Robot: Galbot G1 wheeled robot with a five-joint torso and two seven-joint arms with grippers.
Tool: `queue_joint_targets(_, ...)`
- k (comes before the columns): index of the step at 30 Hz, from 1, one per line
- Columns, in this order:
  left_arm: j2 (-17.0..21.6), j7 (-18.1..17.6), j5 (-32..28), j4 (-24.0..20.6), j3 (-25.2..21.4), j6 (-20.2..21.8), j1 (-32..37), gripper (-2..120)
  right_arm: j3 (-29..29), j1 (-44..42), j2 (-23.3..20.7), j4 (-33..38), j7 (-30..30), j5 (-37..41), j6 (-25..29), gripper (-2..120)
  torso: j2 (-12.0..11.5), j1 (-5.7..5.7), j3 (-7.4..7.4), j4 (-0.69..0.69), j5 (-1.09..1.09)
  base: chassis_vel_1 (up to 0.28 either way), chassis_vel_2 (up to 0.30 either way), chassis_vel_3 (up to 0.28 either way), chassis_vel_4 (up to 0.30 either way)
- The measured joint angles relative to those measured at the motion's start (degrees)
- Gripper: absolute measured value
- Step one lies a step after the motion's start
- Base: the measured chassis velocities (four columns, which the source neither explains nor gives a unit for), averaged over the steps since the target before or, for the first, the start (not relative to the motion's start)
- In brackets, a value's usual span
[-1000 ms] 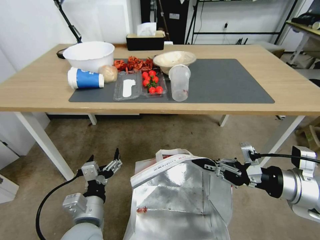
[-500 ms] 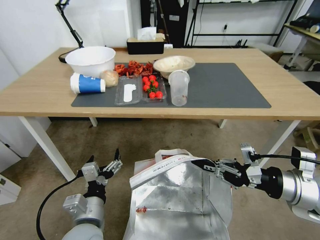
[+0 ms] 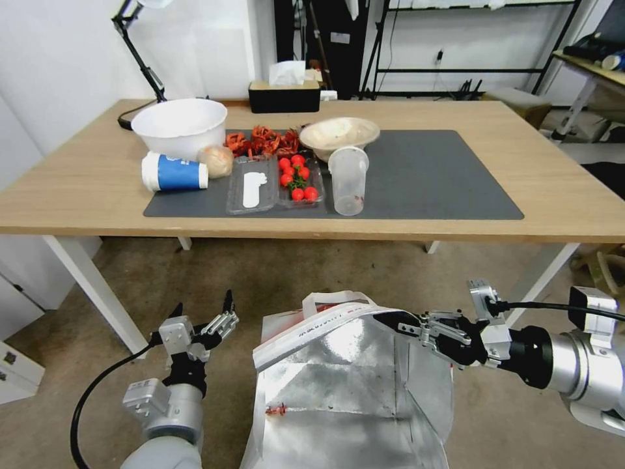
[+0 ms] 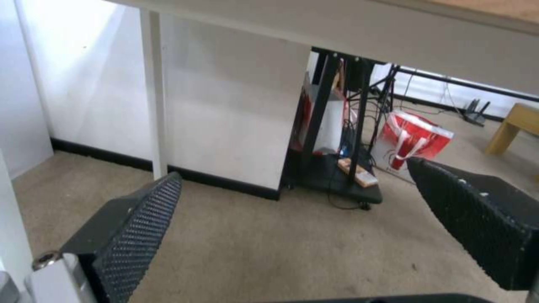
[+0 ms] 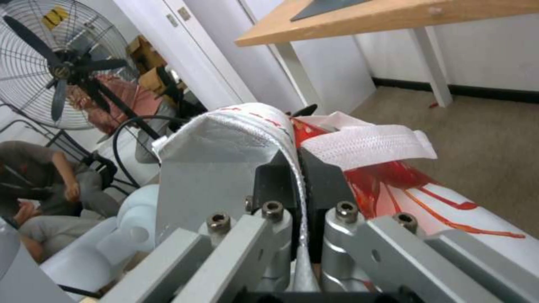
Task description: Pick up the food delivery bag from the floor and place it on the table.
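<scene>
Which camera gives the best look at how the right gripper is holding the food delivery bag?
The right wrist view: the right gripper pinches the rim of the food delivery bag between shut pads. The head view shows part of the bag and the gripper at its edge.

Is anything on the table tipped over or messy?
Yes. The blue-and-white paper cup lies on its side on the dark grey mat, beside the big white bowl, while the clear plastic cup stands upright. Red dried bits sit loose on the mat, not in a dish.
</scene>
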Motion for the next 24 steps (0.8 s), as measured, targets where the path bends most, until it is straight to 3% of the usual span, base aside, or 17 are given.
queue_joint_targets(24,-0.14,-0.16,0.27,-0.88,-0.11,-0.05,0.33,100,0.65,-1.41,-0.07,1.77,-0.18,0.04,-0.34,0,5.91,2.43,3.49,0.0,0.0,0.0,0.0,0.0,0.0)
